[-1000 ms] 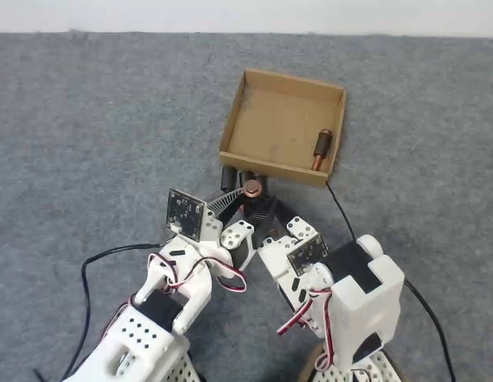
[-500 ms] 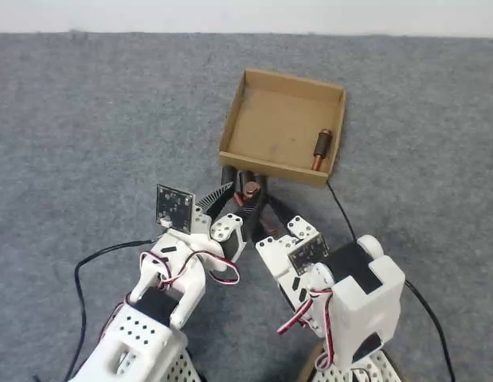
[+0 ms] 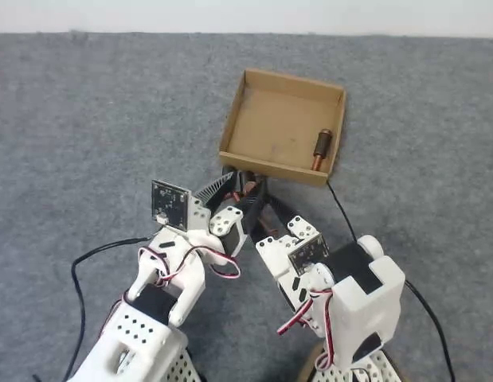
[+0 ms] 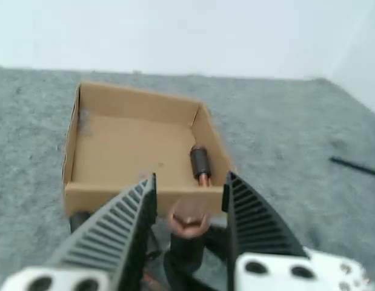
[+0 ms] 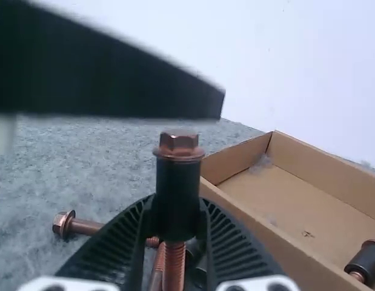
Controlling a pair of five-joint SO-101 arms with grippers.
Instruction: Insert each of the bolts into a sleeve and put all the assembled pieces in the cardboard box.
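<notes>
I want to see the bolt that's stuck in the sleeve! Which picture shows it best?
The right wrist view. The bolt stands close up in its sleeve, clamped by the right gripper. The left wrist view shows its head, blurred; in the high view the arms mostly hide it.

Grey carpet (image 3: 87, 119), white wall (image 3: 230, 14) behind

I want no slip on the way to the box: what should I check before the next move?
1. Bolt seated in sleeve: ok, its head sits on top.
2. Right gripper shut on sleeve: ok.
3. Left gripper open, a finger each side of the bolt head: ok.
4. Room in box: ok, one finished piece by a wall.
5. All bolts sleeved: not ok, loose bolt lies on the carpet.
</notes>
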